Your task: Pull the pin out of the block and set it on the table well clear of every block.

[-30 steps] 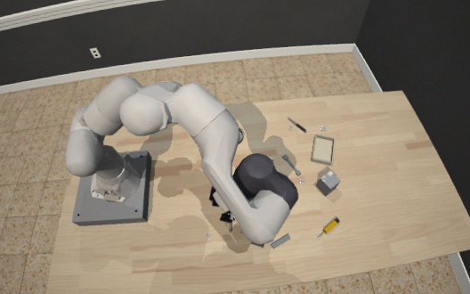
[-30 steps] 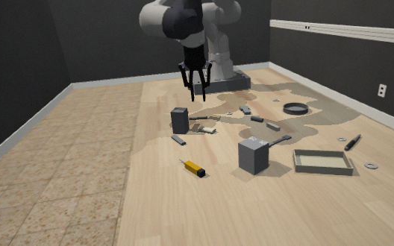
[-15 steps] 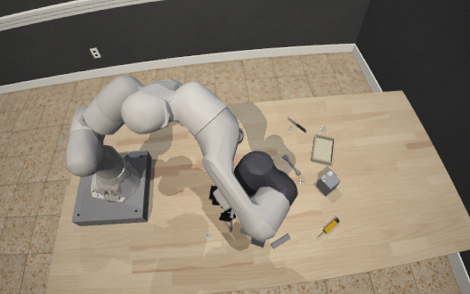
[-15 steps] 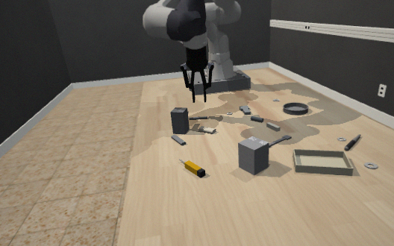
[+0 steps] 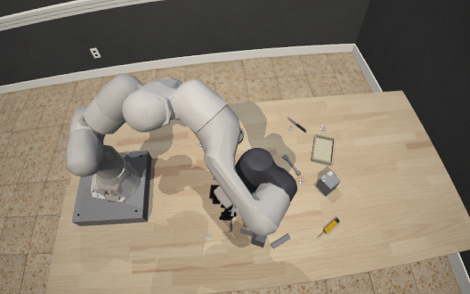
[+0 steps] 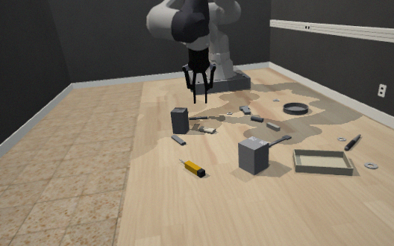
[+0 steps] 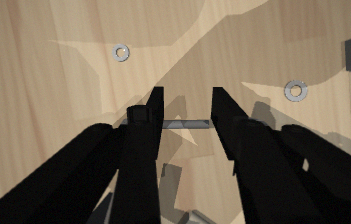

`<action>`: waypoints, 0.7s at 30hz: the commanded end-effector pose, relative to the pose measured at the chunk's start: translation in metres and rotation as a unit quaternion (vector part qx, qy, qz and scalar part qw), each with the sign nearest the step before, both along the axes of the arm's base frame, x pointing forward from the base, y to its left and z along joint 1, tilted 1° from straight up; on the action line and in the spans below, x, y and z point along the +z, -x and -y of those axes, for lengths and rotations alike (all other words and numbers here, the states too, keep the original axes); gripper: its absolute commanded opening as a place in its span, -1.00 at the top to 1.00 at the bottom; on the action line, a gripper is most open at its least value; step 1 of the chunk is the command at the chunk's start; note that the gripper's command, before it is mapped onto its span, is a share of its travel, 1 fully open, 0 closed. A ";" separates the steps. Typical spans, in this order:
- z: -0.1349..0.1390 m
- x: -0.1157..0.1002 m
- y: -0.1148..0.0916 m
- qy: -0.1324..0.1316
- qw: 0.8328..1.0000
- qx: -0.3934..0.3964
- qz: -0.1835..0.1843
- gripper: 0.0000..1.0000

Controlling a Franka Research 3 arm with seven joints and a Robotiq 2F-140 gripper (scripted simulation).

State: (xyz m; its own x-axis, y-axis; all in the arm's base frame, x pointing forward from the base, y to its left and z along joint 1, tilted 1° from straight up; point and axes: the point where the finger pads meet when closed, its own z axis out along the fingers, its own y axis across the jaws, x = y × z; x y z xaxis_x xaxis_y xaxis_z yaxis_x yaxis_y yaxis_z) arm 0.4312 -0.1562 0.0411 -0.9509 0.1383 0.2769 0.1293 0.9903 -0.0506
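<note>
A dark grey upright block (image 6: 180, 120) stands on the wooden table. The thin grey pin (image 6: 198, 118) lies on the table behind it, apart from it. My gripper (image 6: 200, 100) hangs above the pin, clear of it, pointing straight down. Its fingers stand partly apart with nothing between them. In the wrist view the pin (image 7: 183, 123) shows far below, crossing the gap between my fingertips. The block's top (image 7: 137, 114) peeks out beside my left finger. In the top view the arm hides most of the gripper (image 5: 228, 214).
A second grey cube (image 6: 254, 156) stands to the front right, with a shallow tray (image 6: 322, 161) beyond it. A yellow knife (image 6: 195, 168), small grey bars (image 6: 178, 140), a round dish (image 6: 295, 108) and washers (image 7: 295, 90) lie scattered about.
</note>
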 end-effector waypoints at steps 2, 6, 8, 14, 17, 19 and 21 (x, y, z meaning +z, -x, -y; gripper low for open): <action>0.000 -0.001 -0.002 0.003 1.000 0.013 0.003 0.32; -0.001 -0.001 -0.003 0.004 1.000 0.019 0.004 0.32; -0.002 -0.002 -0.003 0.005 1.000 0.022 0.004 0.32; -0.003 -0.002 -0.004 0.006 1.000 0.026 0.006 0.32; -0.003 -0.002 -0.005 0.007 1.000 0.030 0.006 0.32; -0.004 -0.002 -0.005 0.008 0.999 0.032 0.007 0.32; -0.004 -0.002 -0.006 0.008 0.999 0.034 0.008 0.32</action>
State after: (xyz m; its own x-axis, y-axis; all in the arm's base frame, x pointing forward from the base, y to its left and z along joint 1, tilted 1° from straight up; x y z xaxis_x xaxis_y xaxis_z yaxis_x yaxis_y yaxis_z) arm 0.4353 -0.1515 0.0385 -0.9592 0.0957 0.2660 0.0816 0.9946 -0.0638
